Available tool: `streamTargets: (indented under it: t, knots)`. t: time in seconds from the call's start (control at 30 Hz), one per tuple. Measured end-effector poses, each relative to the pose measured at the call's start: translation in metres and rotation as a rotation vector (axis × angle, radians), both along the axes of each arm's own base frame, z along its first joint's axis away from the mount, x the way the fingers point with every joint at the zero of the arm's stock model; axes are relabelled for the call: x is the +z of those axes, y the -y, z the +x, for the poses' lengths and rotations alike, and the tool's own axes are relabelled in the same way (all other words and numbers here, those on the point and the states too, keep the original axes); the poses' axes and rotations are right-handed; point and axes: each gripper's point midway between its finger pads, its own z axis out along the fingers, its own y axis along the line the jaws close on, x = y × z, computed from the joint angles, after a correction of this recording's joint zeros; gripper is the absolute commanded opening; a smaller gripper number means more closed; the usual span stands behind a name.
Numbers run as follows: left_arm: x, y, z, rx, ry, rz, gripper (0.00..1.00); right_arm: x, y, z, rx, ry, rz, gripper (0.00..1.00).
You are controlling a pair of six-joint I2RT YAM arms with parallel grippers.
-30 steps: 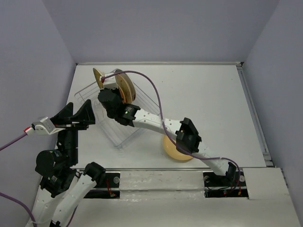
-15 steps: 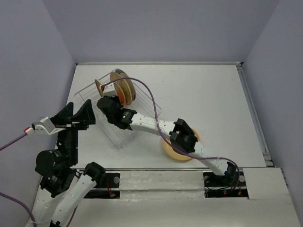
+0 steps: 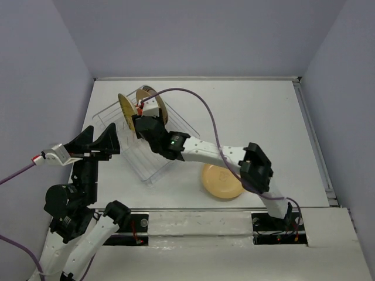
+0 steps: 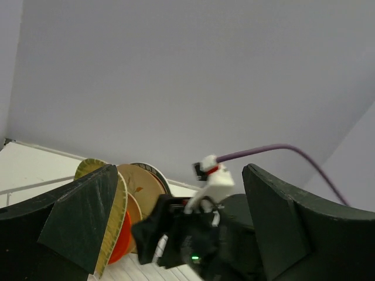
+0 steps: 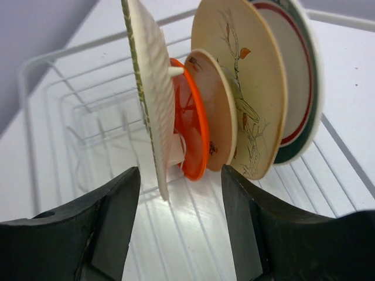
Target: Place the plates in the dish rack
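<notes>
Plates, five upright on edge in the dish rack (image 5: 53, 93): yellow ribbed plate (image 5: 149, 88), orange plate (image 5: 192, 126), small tan plate (image 5: 215, 111), large tan plate (image 5: 249, 70), white plate (image 5: 300, 64). Right gripper (image 5: 179, 181) over the rack, jaws apart, empty. Plain tan plate (image 3: 222, 182) flat right of the rack. Left gripper (image 3: 96, 139) left of the rack, spread wide, empty.

Orange plate (image 5: 192, 117) partly hidden behind ribbed plate (image 5: 149, 99).
</notes>
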Motion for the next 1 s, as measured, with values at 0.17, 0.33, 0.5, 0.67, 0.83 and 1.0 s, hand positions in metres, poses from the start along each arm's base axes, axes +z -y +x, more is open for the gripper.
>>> streamTargets:
  t: [0.17, 0.33, 0.5, 0.67, 0.83, 1.0]
  knots:
    - [-0.002, 0.009, 0.004, -0.031, -0.011, 0.013, 0.99, 0.057, 0.075, -0.043, 0.069, -0.060, 0.156, 0.54]
    - [-0.004, 0.019, 0.007, -0.066, -0.021, 0.032, 0.99, 0.029, 0.172, -0.074, 0.020, -0.176, 0.236, 0.16]
    - [-0.006, 0.027, 0.009, -0.096, -0.026, 0.046, 0.99, -0.109, 0.262, -0.135, -0.092, -0.480, 0.141, 0.07]
    - [-0.008, 0.034, 0.014, -0.117, -0.038, 0.062, 0.99, -0.168, 0.320, -0.167, -0.244, -0.651, 0.177, 0.07]
    - [-0.009, 0.037, 0.015, -0.127, -0.042, 0.070, 0.99, -0.191, 0.336, -0.152, -0.373, -0.722, 0.210, 0.07]
    - [-0.012, 0.039, 0.016, -0.135, -0.046, 0.077, 0.99, -0.191, 0.338, -0.106, -0.445, -0.699, 0.255, 0.07]
